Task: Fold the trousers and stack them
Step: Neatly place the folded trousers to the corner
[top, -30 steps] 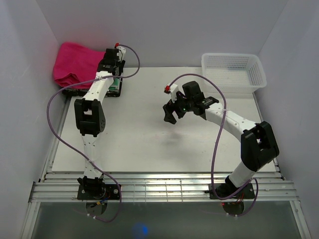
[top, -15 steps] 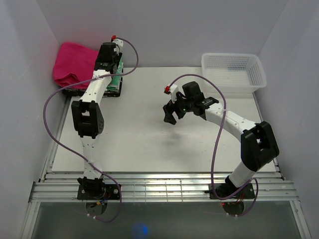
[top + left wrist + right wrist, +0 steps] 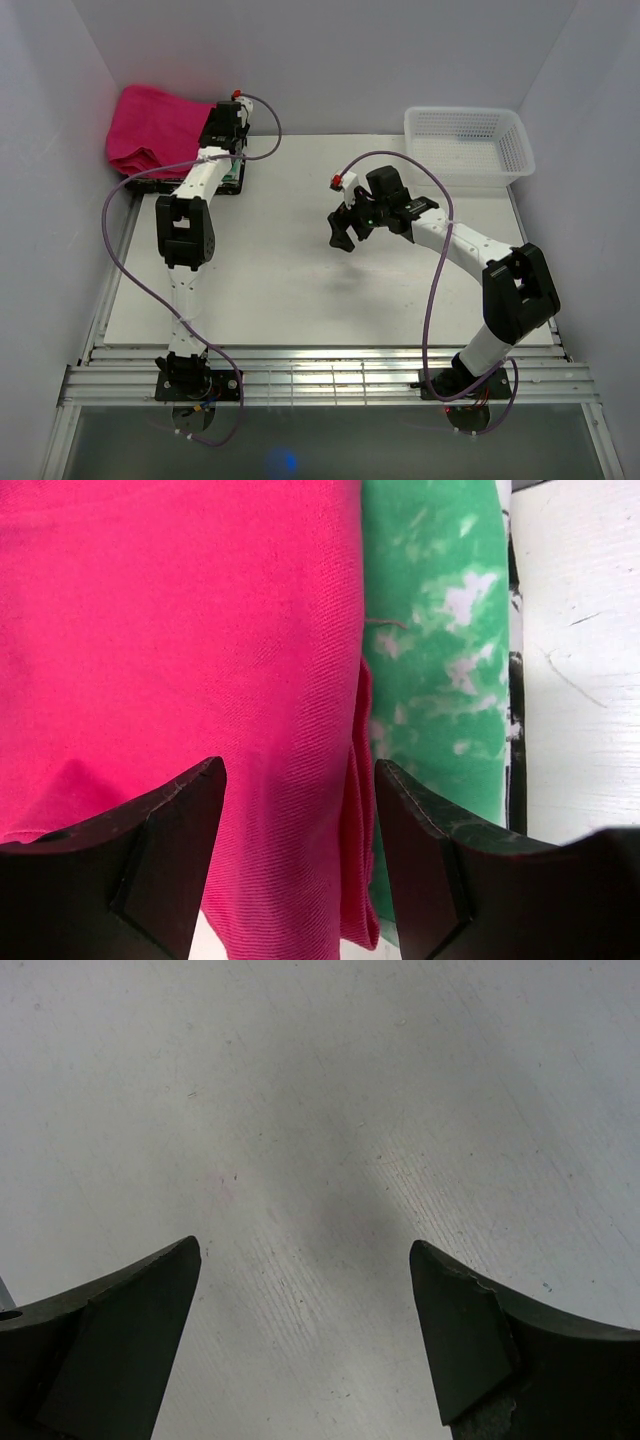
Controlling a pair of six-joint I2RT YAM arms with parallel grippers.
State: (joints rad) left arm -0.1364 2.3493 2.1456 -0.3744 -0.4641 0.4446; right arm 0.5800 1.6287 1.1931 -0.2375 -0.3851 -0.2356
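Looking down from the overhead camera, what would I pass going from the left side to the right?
pink trousers → left gripper → right gripper → white basket

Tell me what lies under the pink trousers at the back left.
A green-and-white mottled cloth shows from beneath one edge of the trousers, with a black strip beyond it. How far the cloth runs underneath is covered by the pink fabric.
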